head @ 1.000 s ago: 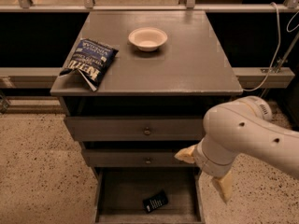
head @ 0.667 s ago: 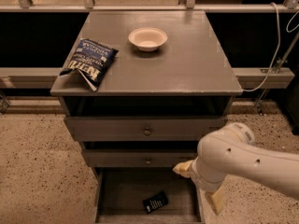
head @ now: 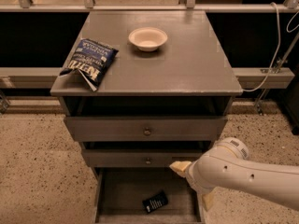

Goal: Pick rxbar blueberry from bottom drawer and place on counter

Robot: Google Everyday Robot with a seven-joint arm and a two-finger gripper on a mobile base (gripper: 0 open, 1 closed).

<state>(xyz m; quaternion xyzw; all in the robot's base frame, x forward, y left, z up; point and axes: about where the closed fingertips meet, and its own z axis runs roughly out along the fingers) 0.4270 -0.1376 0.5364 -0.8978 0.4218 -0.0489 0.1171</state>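
The rxbar blueberry (head: 155, 201), a small dark wrapper with white print, lies flat on the floor of the pulled-out bottom drawer (head: 122, 190), near its front middle. My gripper (head: 193, 185) hangs at the drawer's right side, above and to the right of the bar, apart from it. Its two cream fingers (head: 179, 167) are spread and hold nothing. The white arm comes in from the lower right. The counter (head: 187, 64) is the grey cabinet top above.
A blue-and-white chip bag (head: 88, 62) lies on the counter's left edge. A white bowl (head: 147, 38) stands at the counter's back middle. Two shallower drawers with knobs (head: 147, 131) sit above the bottom drawer. A white cable (head: 275, 55) hangs at the right.
My arm and gripper have dropped lower and moved left, toward the open bottom drawer. The bar, bag and bowl have not moved.
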